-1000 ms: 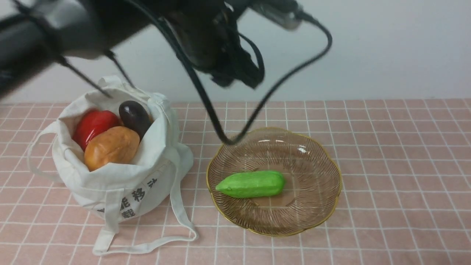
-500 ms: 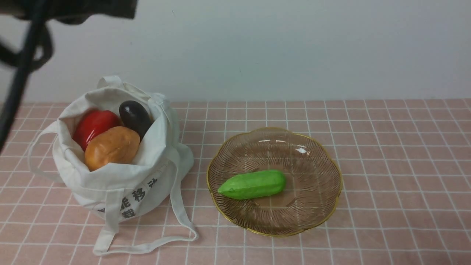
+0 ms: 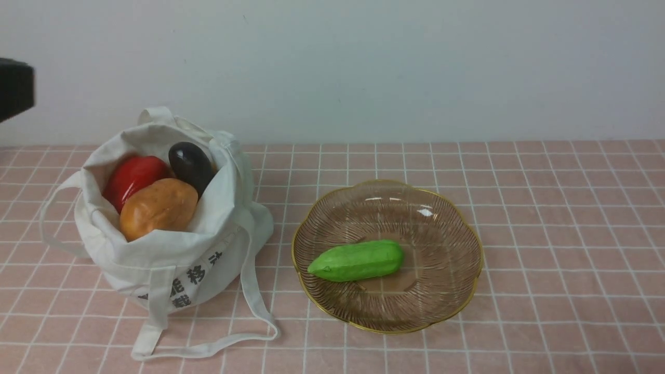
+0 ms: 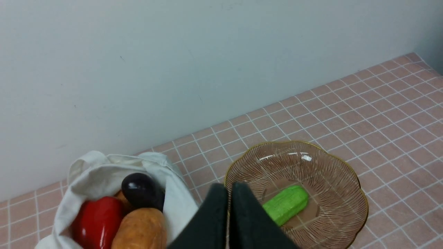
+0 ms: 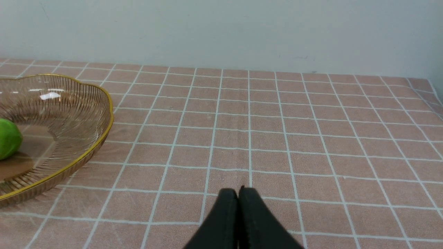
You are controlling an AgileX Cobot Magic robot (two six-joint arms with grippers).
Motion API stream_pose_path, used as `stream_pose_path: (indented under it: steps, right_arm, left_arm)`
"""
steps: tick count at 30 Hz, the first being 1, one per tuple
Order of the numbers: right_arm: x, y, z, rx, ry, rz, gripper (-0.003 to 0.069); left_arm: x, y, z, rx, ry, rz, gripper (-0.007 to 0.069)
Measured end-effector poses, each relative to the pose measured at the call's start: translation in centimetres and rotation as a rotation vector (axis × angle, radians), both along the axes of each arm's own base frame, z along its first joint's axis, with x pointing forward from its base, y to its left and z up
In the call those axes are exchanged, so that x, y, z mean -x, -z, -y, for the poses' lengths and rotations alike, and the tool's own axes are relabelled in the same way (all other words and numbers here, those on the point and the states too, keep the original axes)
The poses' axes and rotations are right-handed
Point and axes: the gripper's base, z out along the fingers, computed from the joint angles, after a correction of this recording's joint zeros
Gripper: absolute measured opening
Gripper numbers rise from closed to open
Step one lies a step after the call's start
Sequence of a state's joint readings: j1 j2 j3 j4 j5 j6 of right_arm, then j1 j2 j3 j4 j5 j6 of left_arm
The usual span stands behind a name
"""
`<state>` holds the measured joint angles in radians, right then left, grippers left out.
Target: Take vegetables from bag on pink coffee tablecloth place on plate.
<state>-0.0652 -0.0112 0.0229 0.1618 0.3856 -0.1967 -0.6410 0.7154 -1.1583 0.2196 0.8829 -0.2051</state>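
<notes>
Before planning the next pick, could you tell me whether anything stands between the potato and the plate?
Only the bag, whose side wall rises beside the potato; nothing lies on the cloth between bag and plate. The cucumber lies mid-plate.

1. Front view: a camera on the robot's own side looks forward and down across the pink coffee tablecloth (image 3: 545, 218) to a pale wall (image 3: 363, 62); the bag (image 3: 156, 259) shows on the left, the plate (image 3: 441, 223) near the middle.
2. Left wrist view: from high above the bag and plate, it looks down and toward the wall, with the left gripper (image 4: 228, 186) in the foreground.
3. Right wrist view: low and close to the tablecloth, it faces the wall past the right gripper (image 5: 238, 191).
4. All 3 views share the plate and the cucumber (image 3: 356, 261); only 2 show the bag.
</notes>
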Motion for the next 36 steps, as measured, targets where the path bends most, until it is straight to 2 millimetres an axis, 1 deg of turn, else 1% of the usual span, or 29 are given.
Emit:
stream_pose_path:
  steps: [1,2,3,4,5,6,8,10,11,12,13,14,15,18,20,21,22,23,24,25,27,36]
  right_arm:
    - [0.0,0.0,0.0,0.000,0.000,0.000,-0.0012]
    - [0.0,0.0,0.0,0.000,0.000,0.000,-0.0012]
    - [0.0,0.0,0.0,0.000,0.000,0.000,-0.0012]
    - [0.0,0.0,0.0,0.000,0.000,0.000,-0.0012]
    - [0.0,0.0,0.0,0.000,0.000,0.000,-0.0012]
    - [0.0,0.0,0.0,0.000,0.000,0.000,-0.0012]
    - [0.0,0.0,0.0,0.000,0.000,0.000,-0.0012]
    - [0.0,0.0,0.0,0.000,0.000,0.000,-0.0012]
    - [0.0,0.0,0.0,0.000,0.000,0.000,-0.0012]
    - [0.0,0.0,0.0,0.000,0.000,0.000,-0.0012]
    - [0.0,0.0,0.0,0.000,0.000,0.000,-0.0012]
    - [0.0,0.0,0.0,0.000,0.000,0.000,-0.0012]
    - [0.0,0.0,0.0,0.000,0.000,0.000,-0.0012]
    - [0.0,0.0,0.0,0.000,0.000,0.000,-0.0012]
    - [0.0,0.0,0.0,0.000,0.000,0.000,-0.0012]
    - [0.0,0.0,0.0,0.000,0.000,0.000,-0.0012]
    - [0.0,0.0,0.0,0.000,0.000,0.000,-0.0012]
    - [0.0,0.0,0.0,0.000,0.000,0.000,-0.0012]
    - [0.0,0.0,0.0,0.000,0.000,0.000,-0.0012]
    - [0.0,0.0,0.0,0.000,0.000,0.000,-0.0012]
    - [0.0,0.0,0.0,0.002,-0.001,0.000,-0.0012]
    - [0.0,0.0,0.0,0.004,-0.001,-0.001,-0.0012]
  left_arm:
    - [0.8,-0.1,-0.7,0.010,-0.003,0.017,-0.0005]
    - [0.9,-0.1,-0.7,0.013,-0.003,0.020,-0.0005]
    - [1.8,0.2,-1.4,0.022,-0.002,0.045,-0.0005]
    - [2.1,0.5,-1.6,0.025,-0.002,0.059,-0.0005]
    - [2.4,1.0,-1.9,0.026,-0.002,0.069,-0.0005]
    - [3.0,2.1,-2.4,0.026,-0.012,0.092,-0.0005]
    - [3.4,3.5,-2.8,0.029,-0.034,0.110,-0.0005]
    - [4.1,6.1,-3.4,0.043,-0.091,0.128,-0.0005]
    - [4.0,7.2,-3.4,0.041,-0.114,0.132,-0.0005]
    - [4.2,9.1,-3.6,0.035,-0.144,0.139,-0.0005]
    - [4.3,10.5,-3.8,0.028,-0.182,0.143,-0.0005]
    - [4.4,12.6,-4.0,0.018,-0.225,0.146,-0.0005]
    - [4.3,13.5,-4.0,0.009,-0.233,0.128,-0.0005]
    - [4.5,19.3,-4.5,-0.005,-0.348,0.128,-0.0005]
    - [4.5,22.1,-4.6,0.003,-0.381,0.109,-0.0005]
    - [4.4,22.4,-4.6,0.004,-0.384,0.102,-0.0005]
    - [4.3,24.2,-4.6,0.013,-0.399,0.087,-0.0005]
    - [4.2,25.5,-4.6,0.015,-0.398,0.065,-0.0005]
    - [4.2,25.7,-4.6,0.014,-0.398,0.062,-0.0005]
    - [4.1,26.9,-4.6,0.011,-0.398,0.030,-0.0005]
    - [4.0,28.3,-4.6,-0.001,-0.397,-0.010,-0.0005]
    - [3.9,28.3,-4.5,0.023,-0.397,0.014,-0.0005]
